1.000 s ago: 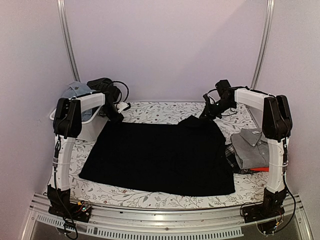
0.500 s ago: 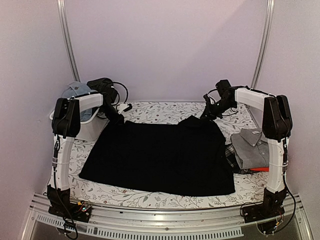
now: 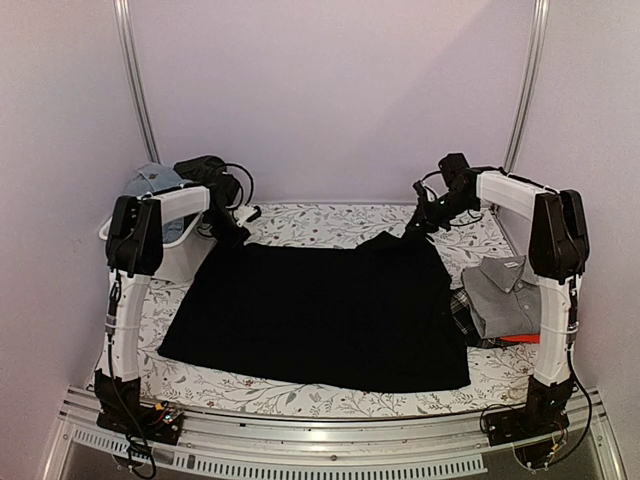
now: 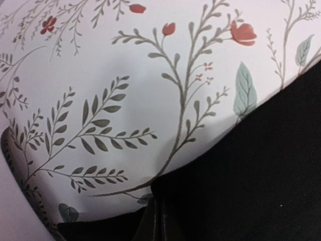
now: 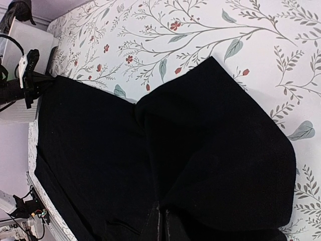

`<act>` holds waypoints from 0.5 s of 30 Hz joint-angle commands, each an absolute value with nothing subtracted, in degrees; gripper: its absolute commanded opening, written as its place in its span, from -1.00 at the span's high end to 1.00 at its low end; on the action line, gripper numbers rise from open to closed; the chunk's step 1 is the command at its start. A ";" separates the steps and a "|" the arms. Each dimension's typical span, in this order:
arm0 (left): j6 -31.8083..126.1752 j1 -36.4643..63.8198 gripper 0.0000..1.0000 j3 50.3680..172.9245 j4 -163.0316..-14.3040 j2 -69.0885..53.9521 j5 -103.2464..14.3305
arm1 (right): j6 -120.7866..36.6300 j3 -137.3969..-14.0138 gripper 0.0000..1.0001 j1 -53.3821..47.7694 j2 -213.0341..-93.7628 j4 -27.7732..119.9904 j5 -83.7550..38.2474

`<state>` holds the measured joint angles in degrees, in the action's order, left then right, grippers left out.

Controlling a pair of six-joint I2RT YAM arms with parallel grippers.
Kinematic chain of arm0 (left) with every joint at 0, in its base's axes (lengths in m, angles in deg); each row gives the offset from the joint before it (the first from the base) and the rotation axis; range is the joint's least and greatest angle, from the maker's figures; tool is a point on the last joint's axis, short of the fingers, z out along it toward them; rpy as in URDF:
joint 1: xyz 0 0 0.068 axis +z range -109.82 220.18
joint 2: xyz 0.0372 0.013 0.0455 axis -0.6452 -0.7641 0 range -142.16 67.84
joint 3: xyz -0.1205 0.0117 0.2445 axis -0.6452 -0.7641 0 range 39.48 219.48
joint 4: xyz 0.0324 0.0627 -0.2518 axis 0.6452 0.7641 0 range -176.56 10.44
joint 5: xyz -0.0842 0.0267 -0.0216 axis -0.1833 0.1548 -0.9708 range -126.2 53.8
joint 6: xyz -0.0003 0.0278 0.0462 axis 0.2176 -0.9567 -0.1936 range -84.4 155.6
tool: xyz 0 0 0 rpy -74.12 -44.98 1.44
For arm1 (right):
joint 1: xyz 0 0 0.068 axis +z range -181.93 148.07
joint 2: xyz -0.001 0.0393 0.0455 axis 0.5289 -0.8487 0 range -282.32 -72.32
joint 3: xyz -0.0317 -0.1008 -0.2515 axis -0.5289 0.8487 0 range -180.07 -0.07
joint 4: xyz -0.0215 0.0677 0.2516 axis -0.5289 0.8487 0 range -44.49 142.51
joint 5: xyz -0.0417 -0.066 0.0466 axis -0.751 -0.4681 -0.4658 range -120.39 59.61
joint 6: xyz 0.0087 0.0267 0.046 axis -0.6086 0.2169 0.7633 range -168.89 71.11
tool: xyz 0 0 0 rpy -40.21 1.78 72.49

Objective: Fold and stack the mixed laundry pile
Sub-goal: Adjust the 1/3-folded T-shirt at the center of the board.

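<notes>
Top external view: black garment (image 3: 320, 315), spread flat mid-bench (image 3: 320, 220); grey shirt (image 3: 505, 295) folded to its right. Left tool (image 4: 159, 223) and right tool (image 5: 161, 223) each pinch a far corner. Step, as judged: first fold. Next move calls for drawing both corners evenly toward the near hem.
</notes>
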<state>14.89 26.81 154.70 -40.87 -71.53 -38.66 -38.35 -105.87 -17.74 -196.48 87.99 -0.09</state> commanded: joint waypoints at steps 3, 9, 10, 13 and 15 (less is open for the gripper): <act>19.26 24.35 1.00 146.72 -49.09 -62.05 -27.96 | -38.15 -104.09 1.00 -17.79 -189.55 86.57 0.49; 17.37 21.99 1.00 135.95 -57.78 -54.20 -23.22 | -37.90 -100.53 1.00 -17.83 -185.96 86.38 0.57; 16.99 21.79 1.00 134.37 -58.67 -53.13 -22.90 | -37.95 -99.54 1.00 -17.85 -185.18 86.20 0.61; 15.92 21.61 1.00 130.56 -60.40 -49.79 -22.68 | -38.12 -96.61 1.00 -17.79 -183.15 85.87 0.67; 15.23 21.50 1.00 128.93 -60.24 -48.28 -21.98 | -38.10 -94.87 1.00 -17.78 -181.57 85.78 0.91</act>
<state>16.99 21.76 132.21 -56.39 -51.75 -24.56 -38.13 -97.74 -17.74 -185.79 86.46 0.22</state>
